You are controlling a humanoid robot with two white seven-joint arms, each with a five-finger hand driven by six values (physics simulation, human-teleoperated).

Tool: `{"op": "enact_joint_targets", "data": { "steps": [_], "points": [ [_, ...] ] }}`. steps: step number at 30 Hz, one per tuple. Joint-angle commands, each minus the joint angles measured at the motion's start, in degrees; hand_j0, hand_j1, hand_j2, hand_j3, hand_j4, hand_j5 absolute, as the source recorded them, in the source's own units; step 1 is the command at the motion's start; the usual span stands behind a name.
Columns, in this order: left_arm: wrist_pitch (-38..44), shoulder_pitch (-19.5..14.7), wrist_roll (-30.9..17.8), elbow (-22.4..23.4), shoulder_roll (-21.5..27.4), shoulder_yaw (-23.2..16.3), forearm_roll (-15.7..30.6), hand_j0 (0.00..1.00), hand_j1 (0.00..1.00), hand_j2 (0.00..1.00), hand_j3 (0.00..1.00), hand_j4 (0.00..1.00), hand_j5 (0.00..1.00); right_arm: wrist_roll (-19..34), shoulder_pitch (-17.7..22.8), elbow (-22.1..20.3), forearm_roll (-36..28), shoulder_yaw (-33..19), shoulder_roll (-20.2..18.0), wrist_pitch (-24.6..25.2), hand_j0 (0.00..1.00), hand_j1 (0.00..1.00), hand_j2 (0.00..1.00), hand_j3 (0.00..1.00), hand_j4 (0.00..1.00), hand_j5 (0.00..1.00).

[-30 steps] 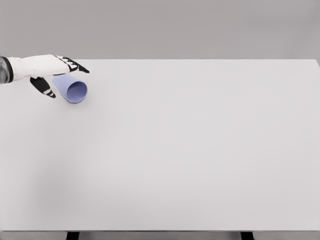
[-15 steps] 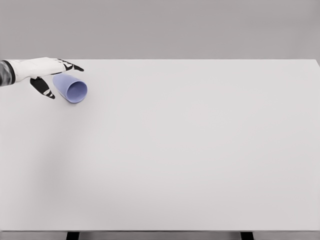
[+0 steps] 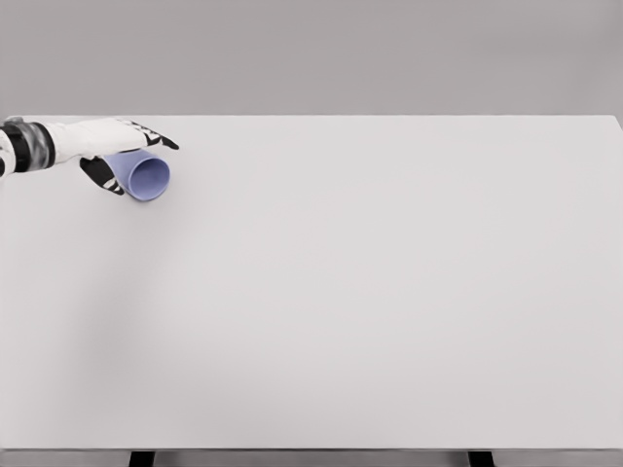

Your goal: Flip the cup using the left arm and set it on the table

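Observation:
A light blue cup (image 3: 148,178) lies on its side at the far left of the white table (image 3: 370,292), its open mouth facing the camera and slightly right. My left hand (image 3: 138,161) reaches in from the left edge and straddles the cup's closed end. Its fingers (image 3: 154,137) stretch straight over the top of the cup, and the thumb (image 3: 101,174) sits against the cup's near left side. The fingers look extended rather than curled tight, and the cup still rests on the table. The right arm does not show.
The table's back edge runs just behind the hand and the left edge is close to the forearm (image 3: 39,141). A plain grey wall stands behind the table.
The left hand pulled slightly left, then slid right again, so fingers and thumb now sit closer around the cup. The cup has not moved.

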Motion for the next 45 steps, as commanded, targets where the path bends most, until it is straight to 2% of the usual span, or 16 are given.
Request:
{"op": "enact_joint_targets", "data": {
  "steps": [1, 13, 17, 19, 23, 26, 32, 36, 37, 41, 45],
  "points": [
    [0.12, 0.0, 0.03, 0.26, -0.26, 0.05, 0.03, 0.96, 0.96, 0.96, 0.96, 0.96, 0.96, 0.01, 0.0, 0.0, 0.0, 0.0, 0.0, 0.03, 1.0, 1.0, 1.0, 1.0, 1.0, 1.0],
    [0.12, 0.26, 0.03, 1.93, -0.7, -0.04, -1.03, 0.96, 0.96, 0.96, 0.96, 0.96, 0.96, 0.01, 0.0, 0.0, 0.0, 0.0, 0.0, 0.03, 1.0, 1.0, 1.0, 1.0, 1.0, 1.0],
    [0.12, 0.26, 0.03, 2.2, -1.32, -0.04, -1.82, 0.83, 0.83, 0.83, 0.83, 0.83, 0.83, 0.09, 0.0, 0.0, 0.0, 0.0, 0.0, 0.03, 1.0, 1.0, 1.0, 1.0, 1.0, 1.0],
    [0.12, 0.26, 0.03, 2.2, -1.4, -0.04, -1.82, 0.82, 0.82, 0.82, 0.82, 0.82, 0.82, 0.01, 0.0, 0.0, 0.0, 0.0, 0.0, 0.03, 1.0, 1.0, 1.0, 1.0, 1.0, 1.0],
    [0.12, 0.35, 0.03, 2.2, -1.32, -0.21, -1.9, 0.65, 0.65, 0.65, 0.65, 0.65, 0.65, 0.01, 0.0, 0.0, 0.0, 0.0, 0.0, 0.03, 1.0, 1.0, 1.0, 1.0, 1.0, 1.0],
    [0.12, 0.44, 0.03, 2.2, -1.32, -0.21, -2.52, 0.57, 0.57, 0.57, 0.57, 0.57, 0.57, 0.01, 0.0, 0.0, 0.0, 0.0, 0.0, -0.06, 1.0, 1.0, 1.0, 1.0, 1.0, 1.0],
    [0.12, 0.44, 0.03, 2.11, -1.23, -0.21, -2.34, 0.48, 0.48, 0.48, 0.48, 0.48, 0.48, 0.01, 0.0, 0.0, 0.0, 0.0, 0.0, 0.03, 1.0, 1.0, 1.0, 1.0, 1.0, 1.0],
    [0.12, 0.26, 0.03, 1.58, -0.79, -0.13, -1.99, 0.48, 0.48, 0.48, 0.48, 0.48, 0.48, 0.01, 0.09, 0.0, 0.0, 0.0, 0.0, 0.03, 1.0, 1.0, 1.0, 1.0, 1.0, 1.0],
    [0.12, 0.09, 0.03, 1.4, -0.7, 0.05, -1.12, 0.48, 0.48, 0.48, 0.48, 0.48, 0.48, 0.01, 0.0, 0.0, 0.0, 0.0, 0.0, 0.03, 1.0, 1.0, 1.0, 1.0, 1.0, 1.0],
    [0.12, 0.18, -0.67, 1.58, 1.49, -0.04, 10.22, 0.49, 0.49, 0.49, 0.49, 0.49, 0.49, 0.09, 0.09, 0.0, 0.0, 0.0, 0.0, -0.06, 1.0, 1.0, 1.0, 1.0, 1.0, 1.0],
    [0.12, 0.18, -0.93, 1.67, 1.93, -0.04, 16.46, 0.49, 0.49, 0.49, 0.49, 0.49, 0.49, 0.01, 0.0, 0.0, 0.0, 0.0, 0.0, 0.03, 1.0, 1.0, 1.0, 1.0, 1.0, 1.0]
  ]
}}
